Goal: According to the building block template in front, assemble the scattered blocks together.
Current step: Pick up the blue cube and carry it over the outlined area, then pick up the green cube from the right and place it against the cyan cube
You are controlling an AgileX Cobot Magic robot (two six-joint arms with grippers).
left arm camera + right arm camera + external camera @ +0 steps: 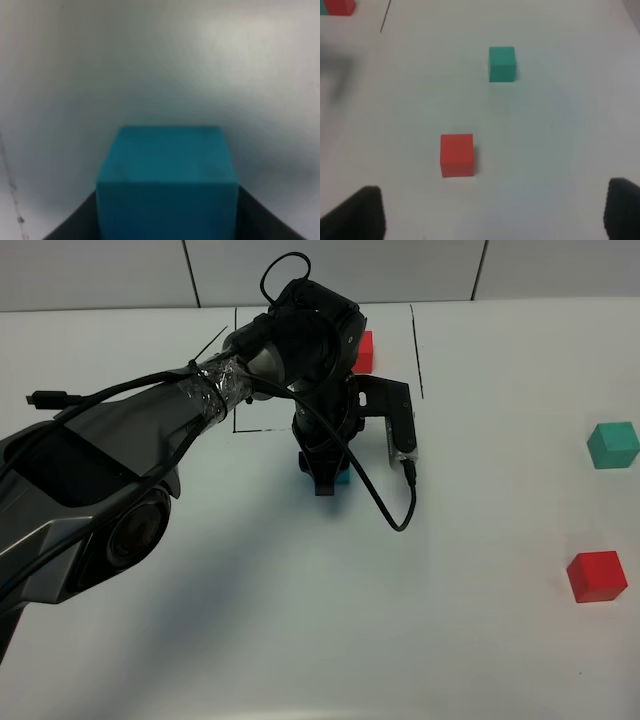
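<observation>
Straddling blue block (167,185), left claw (325,480) sits low, just below template (364,352); clamped or loosened, cannot tell. Right claw (495,212) spread wide, empty. Red block (456,155) lies nearest it, green block (502,63) beyond.

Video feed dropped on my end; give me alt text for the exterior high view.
The left arm reaches across the white table, its gripper down at a blue cube just outside the black-outlined template, mostly hidden by the arm. A teal-green cube and a red cube sit apart near the right edge.
</observation>
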